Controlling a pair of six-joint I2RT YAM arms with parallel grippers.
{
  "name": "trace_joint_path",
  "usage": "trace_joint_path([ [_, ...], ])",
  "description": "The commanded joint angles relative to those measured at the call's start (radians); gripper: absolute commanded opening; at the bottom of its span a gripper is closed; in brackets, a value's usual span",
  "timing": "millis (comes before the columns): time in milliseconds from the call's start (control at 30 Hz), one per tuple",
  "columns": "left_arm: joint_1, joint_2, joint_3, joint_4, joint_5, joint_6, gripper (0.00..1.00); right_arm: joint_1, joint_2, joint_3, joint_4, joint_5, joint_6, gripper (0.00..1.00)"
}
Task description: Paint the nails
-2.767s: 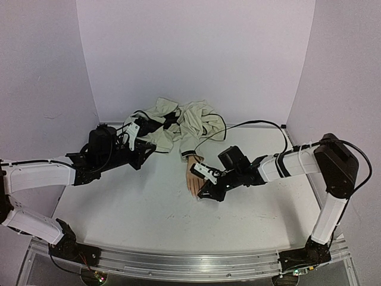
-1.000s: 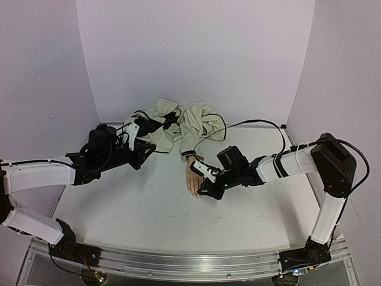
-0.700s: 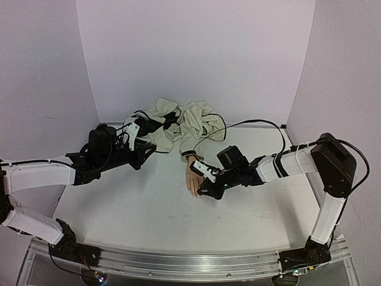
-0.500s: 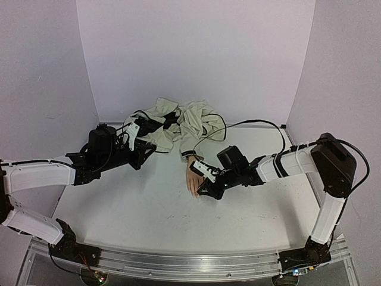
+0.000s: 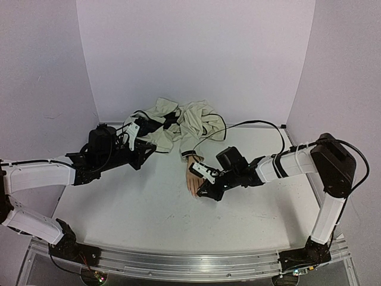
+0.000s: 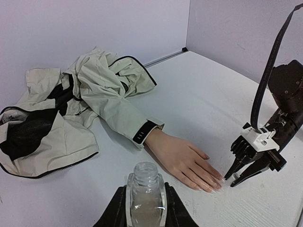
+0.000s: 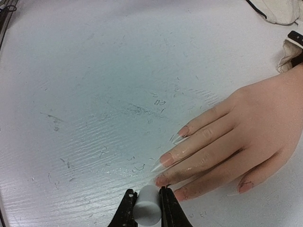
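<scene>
The nails (image 7: 176, 138) tip a pale mannequin hand (image 7: 251, 123) lying flat in the middle of the surface (image 7: 94, 71), fingers pointing to 6 o'clock from overhead. My right jaws sit just beside the fingertips, at their 4 o'clock, pinched narrow on a small white cylinder (image 7: 146, 209). My left jaws, well apart at 9 o'clock, grip a clear open bottle (image 6: 145, 189). A cream jacket (image 5: 178, 122) lies at 12 o'clock.
</scene>
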Motion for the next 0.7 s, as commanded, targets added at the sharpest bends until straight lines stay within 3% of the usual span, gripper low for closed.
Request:
trace_joint_path([
  [0,0.006,-0.027,0.022,0.070,0.011,-0.015,0.00,0.009,0.005,0.018,-0.022,-0.017,-0.002,0.00],
  [667,0.006,-0.046,0.016,0.070,0.003,-0.011,0.00,0.014,-0.026,-0.004,-0.040,-0.017,-0.003,0.00],
])
